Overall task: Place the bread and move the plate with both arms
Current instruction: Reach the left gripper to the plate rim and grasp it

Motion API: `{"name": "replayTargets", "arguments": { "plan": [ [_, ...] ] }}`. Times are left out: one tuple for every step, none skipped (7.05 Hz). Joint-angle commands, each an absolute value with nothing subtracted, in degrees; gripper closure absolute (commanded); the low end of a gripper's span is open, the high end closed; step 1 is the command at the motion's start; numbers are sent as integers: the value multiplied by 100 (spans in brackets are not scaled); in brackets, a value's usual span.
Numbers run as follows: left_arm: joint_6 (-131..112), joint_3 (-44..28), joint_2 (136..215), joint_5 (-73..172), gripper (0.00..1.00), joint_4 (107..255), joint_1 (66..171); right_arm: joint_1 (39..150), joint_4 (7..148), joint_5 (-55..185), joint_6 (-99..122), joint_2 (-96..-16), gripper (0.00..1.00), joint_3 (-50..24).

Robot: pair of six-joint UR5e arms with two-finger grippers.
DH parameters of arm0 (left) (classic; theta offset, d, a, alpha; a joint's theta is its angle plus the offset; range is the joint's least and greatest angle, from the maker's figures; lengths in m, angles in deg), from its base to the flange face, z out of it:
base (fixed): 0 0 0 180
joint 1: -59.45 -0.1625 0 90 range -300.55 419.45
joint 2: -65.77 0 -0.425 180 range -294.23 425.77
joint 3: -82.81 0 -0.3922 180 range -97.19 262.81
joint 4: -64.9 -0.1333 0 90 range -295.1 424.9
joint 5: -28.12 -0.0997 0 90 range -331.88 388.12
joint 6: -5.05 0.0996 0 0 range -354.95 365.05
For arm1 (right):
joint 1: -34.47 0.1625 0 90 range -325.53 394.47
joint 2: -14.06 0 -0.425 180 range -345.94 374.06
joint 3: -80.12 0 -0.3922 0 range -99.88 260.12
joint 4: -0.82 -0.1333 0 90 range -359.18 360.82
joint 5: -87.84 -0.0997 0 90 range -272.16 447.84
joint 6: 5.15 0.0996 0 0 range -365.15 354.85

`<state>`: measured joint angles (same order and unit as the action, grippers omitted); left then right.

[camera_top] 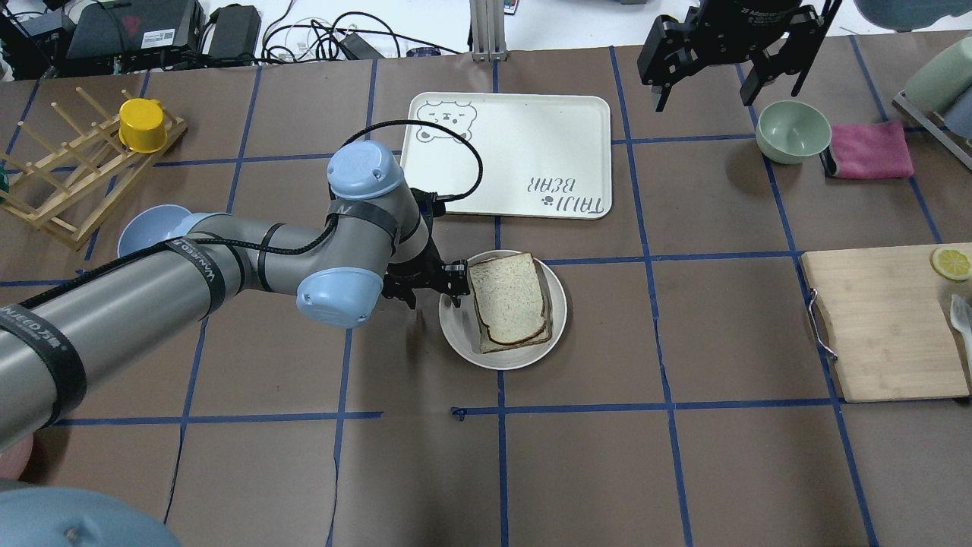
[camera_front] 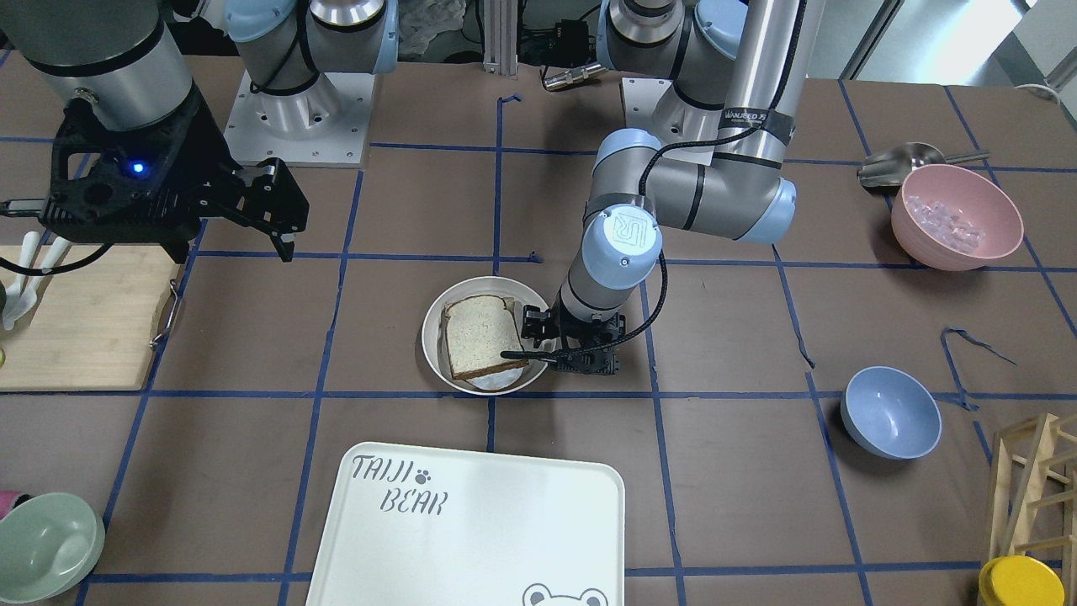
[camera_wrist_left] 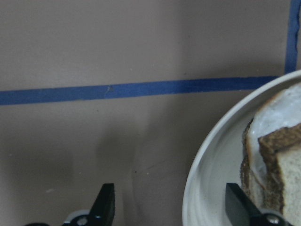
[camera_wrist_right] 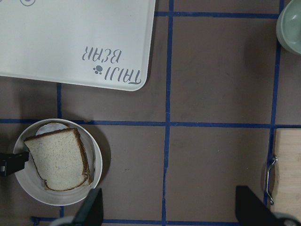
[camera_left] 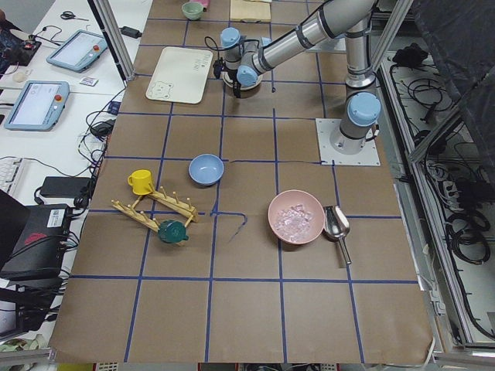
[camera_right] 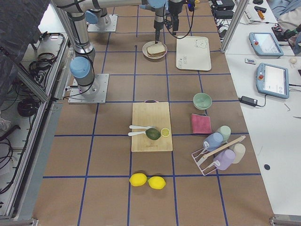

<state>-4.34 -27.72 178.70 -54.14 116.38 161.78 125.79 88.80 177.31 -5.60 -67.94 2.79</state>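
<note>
1. at table centre, bread (camera_top: 507,298) lies on plate (camera_top: 459,328), stacked over a second slice.
2. left gripper (camera_wrist_left: 170,205) down at plate edge, jaws apart, straddling the rim: one finger inside, one outside over the table.
3. right gripper (camera_top: 702,102) raised well apart, jaws spread, holding nothing.
4. tray (camera_top: 516,144) just beside plate.
</note>
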Motion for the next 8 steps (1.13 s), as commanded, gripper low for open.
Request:
{"name": "replayTargets", "arguments": {
  "plan": [
    [-400, -2767, 17932, -5415, 100, 11657, 16246, 12579, 8880, 17731, -559, -6794, 0, 278],
    [-313, -2758, 17924, -5415, 100, 11649, 16246, 12579, 8880, 17731, -559, -6794, 0, 278],
    [-312, -2732, 17906, -5406, 100, 11640, 16237, 12579, 8880, 17731, -559, -6794, 0, 278],
    [-321, -2714, 17854, -5415, 100, 11710, 16211, 12579, 8880, 17731, -568, -6794, 0, 278],
    [-321, -2601, 17723, -5284, 100, 11850, 16185, 12579, 8880, 17731, -559, -6794, 0, 278],
    [-321, -2356, 17669, -5196, 100, 12217, 16176, 12579, 8880, 17731, -559, -6785, 0, 278],
    [-321, -1997, 17634, -5204, 100, 12777, 16098, 12579, 8880, 17731, -559, -6794, 0, 278],
    [-216, -1741, 17573, -5169, 100, 13174, 15931, 12579, 8888, 17731, -559, -6794, 0, 278]
  ]
}}
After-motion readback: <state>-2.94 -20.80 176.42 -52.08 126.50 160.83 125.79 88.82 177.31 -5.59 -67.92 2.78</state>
